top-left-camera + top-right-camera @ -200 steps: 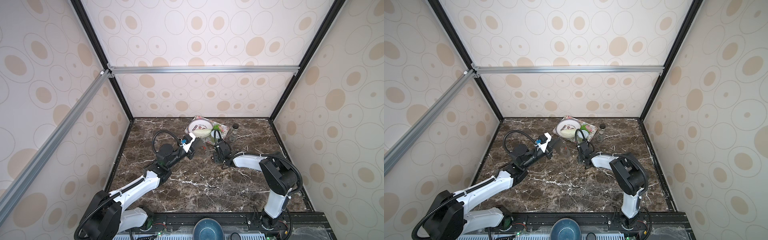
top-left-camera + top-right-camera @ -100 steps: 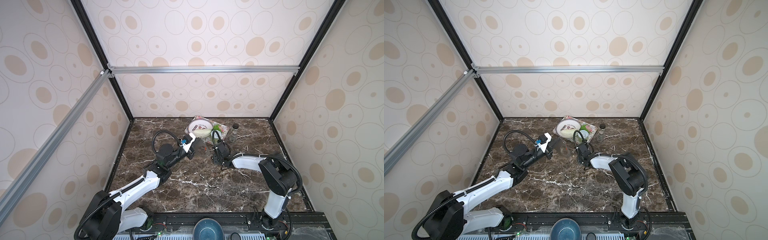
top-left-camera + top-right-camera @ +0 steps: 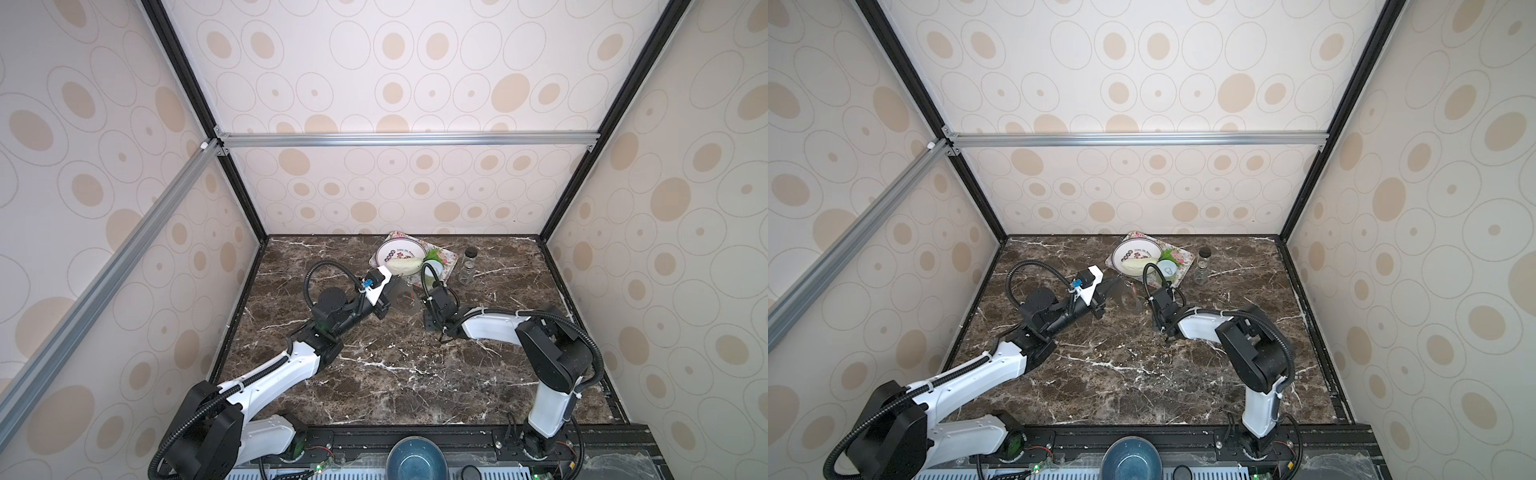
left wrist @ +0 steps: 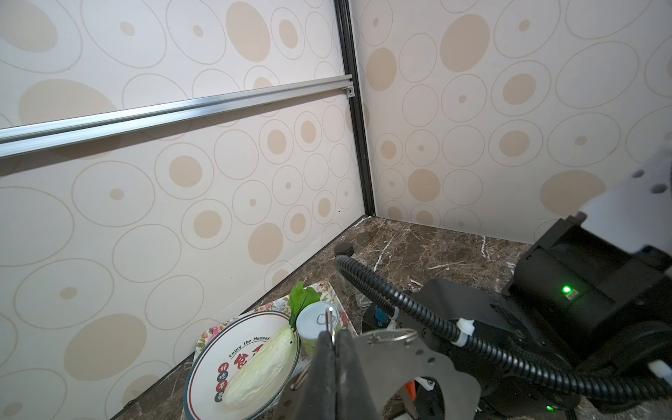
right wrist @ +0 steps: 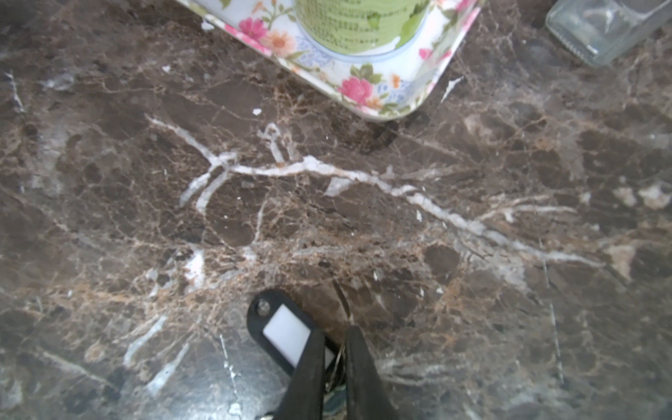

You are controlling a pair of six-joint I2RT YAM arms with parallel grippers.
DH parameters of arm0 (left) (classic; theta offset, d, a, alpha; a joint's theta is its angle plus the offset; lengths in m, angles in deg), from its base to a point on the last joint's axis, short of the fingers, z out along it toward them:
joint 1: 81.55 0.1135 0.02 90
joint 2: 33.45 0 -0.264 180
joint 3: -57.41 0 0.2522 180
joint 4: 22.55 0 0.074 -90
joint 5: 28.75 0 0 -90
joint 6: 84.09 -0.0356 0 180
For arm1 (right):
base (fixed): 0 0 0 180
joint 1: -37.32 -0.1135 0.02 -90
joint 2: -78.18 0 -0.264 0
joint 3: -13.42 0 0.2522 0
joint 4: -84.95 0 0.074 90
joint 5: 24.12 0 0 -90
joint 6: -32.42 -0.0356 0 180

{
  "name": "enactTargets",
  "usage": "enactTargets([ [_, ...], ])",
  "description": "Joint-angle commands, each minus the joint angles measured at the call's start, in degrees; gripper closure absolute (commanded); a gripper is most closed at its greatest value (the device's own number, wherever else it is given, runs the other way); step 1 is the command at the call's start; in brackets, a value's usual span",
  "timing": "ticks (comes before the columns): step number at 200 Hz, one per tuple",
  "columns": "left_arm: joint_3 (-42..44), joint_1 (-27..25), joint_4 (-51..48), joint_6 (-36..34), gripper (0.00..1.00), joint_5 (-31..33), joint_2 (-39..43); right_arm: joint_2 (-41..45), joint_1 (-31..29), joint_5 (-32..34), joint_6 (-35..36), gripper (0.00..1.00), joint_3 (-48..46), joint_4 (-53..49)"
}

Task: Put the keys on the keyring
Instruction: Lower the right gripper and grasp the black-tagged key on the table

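The keyring, a flat grey metal plate with a wide hole and small rim holes, hangs above the table in both top views. My left gripper is shut on its edge, and a small wire loop pokes out past the fingertips. The red tag of one of the keys shows through the plate's hole. The black-tagged key, with its white label, lies on the marble. My right gripper points down at it, fingers slightly open around the metal ring at the tag's end.
A floral tray at the back holds a white plate with a cabbage leaf and a green can. A glass jar stands right of it. A blue bowl sits at the front edge.
The right gripper's fingers have nearly closed around the black-tagged key on the table. The left arm and the keyring have stayed where they were.
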Motion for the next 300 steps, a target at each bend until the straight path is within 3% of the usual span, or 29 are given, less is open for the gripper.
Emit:
enactTargets([
  [1, -1.41, 0.27, 1.70, -0.88, 1.00, -0.81, 1.13, -1.19, -0.52, 1.93, -0.87, 0.88, -0.76, -1.19],
  [300, -1.63, 0.26, 1.70, -0.88, 1.00, -1.57, 0.71, 4.44, -3.34, 4.57, -1.89, 0.81, -5.49, 1.23],
])
